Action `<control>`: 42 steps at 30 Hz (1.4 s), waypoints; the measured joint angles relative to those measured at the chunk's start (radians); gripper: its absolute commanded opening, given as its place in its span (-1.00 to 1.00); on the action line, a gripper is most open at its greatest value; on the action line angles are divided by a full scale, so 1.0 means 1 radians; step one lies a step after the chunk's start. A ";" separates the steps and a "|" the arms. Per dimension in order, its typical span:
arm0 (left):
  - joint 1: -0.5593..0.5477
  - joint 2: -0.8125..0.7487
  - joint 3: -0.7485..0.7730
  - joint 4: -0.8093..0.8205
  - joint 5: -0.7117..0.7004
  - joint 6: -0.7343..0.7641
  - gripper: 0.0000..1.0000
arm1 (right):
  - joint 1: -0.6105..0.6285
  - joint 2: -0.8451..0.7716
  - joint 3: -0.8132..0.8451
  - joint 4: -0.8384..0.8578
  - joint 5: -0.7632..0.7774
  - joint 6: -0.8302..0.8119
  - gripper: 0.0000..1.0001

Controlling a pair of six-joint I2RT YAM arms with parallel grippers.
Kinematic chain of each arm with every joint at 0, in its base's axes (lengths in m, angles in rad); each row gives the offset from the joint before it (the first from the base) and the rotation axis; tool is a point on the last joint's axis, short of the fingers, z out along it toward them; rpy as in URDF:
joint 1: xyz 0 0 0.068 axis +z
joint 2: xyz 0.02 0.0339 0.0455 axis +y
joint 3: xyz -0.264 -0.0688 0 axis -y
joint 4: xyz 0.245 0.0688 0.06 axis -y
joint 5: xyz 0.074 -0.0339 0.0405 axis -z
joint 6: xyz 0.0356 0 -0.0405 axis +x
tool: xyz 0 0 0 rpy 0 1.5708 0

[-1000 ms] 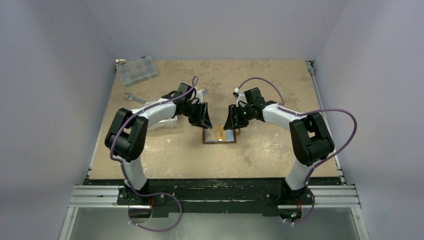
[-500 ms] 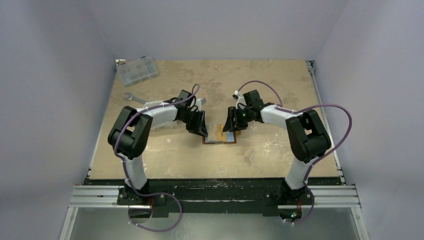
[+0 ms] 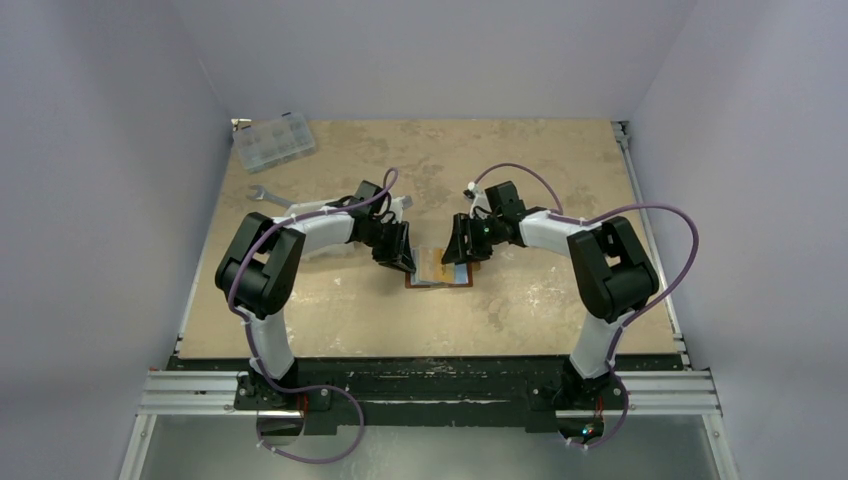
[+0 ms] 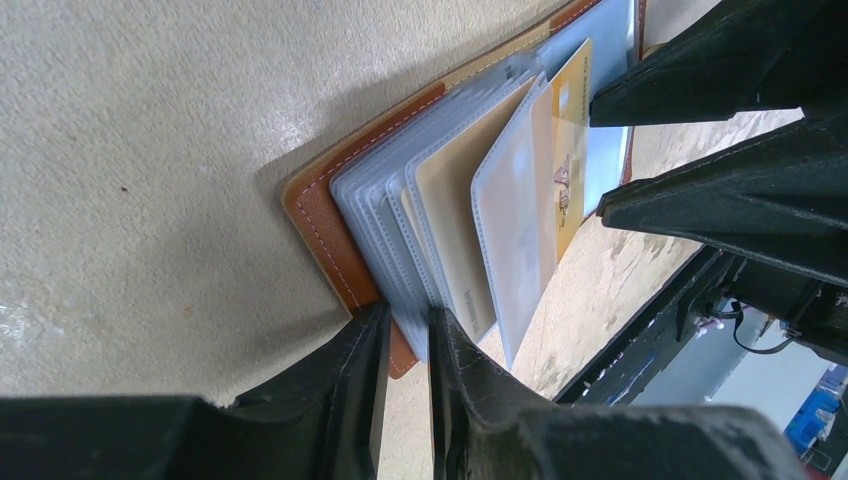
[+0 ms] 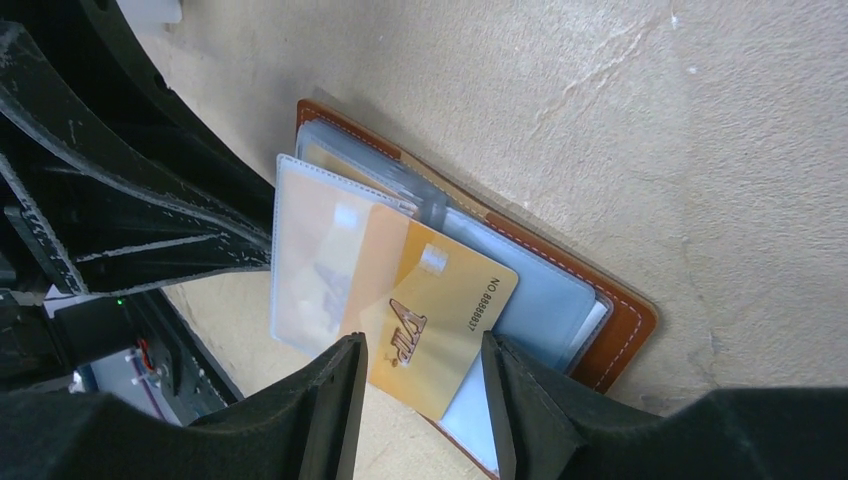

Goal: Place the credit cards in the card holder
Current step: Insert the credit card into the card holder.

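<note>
The brown leather card holder (image 3: 440, 270) lies open mid-table, its clear sleeves fanned out (image 4: 400, 215). An orange-yellow VIP credit card (image 5: 440, 320) sits partly inside an upturned sleeve (image 5: 315, 270), its outer end sticking out. A light blue card (image 5: 545, 300) lies in a sleeve beneath it. My left gripper (image 3: 398, 258) is shut on the near corner of the holder's sleeves (image 4: 412, 335). My right gripper (image 3: 462, 247) is open, its fingers (image 5: 335, 400) straddling the yellow card's outer end. The right fingers also show in the left wrist view (image 4: 720, 200), at the card's edge.
A clear compartmented box (image 3: 273, 141) stands at the far left corner. A silver wrench (image 3: 262, 194) lies behind my left arm. The table's near edge is a black rail (image 3: 430, 375).
Both grippers have come down onto the card holder. The left one now sits at its left edge, and the right one is slightly lower over the yellow card.
</note>
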 measured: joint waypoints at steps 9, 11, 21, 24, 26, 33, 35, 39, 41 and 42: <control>0.000 -0.002 -0.001 0.000 0.004 0.000 -0.37 | 0.035 0.021 -0.010 0.090 -0.037 0.056 0.11; 0.000 -0.002 0.000 0.000 0.004 0.000 -0.37 | 0.048 0.035 -0.010 0.122 -0.064 0.077 0.11; 0.012 -0.036 -0.001 -0.043 -0.015 0.002 -0.22 | 0.055 0.000 -0.034 0.168 -0.108 0.119 0.16; 0.029 -0.065 0.000 -0.055 -0.005 0.002 -0.20 | 0.057 -0.023 -0.039 0.149 -0.098 0.109 0.20; 0.035 -0.084 0.005 -0.067 0.007 0.001 -0.19 | 0.056 -0.033 -0.045 0.140 -0.084 0.104 0.20; 0.027 -0.101 0.023 0.001 0.084 -0.056 -0.34 | 0.048 -0.036 -0.072 0.120 -0.067 0.101 0.19; 0.020 -0.094 0.024 0.024 0.094 -0.069 -0.37 | 0.045 -0.036 -0.075 0.113 -0.055 0.101 0.20; 0.009 -0.057 0.024 0.056 0.097 -0.071 -0.44 | 0.043 -0.036 -0.075 0.108 -0.041 0.097 0.20; 0.008 -0.041 0.016 0.068 0.095 -0.073 -0.46 | 0.043 -0.035 -0.075 0.107 -0.033 0.095 0.20; 0.008 -0.037 0.012 0.069 0.091 -0.073 -0.48 | 0.043 -0.035 -0.075 0.106 -0.029 0.094 0.20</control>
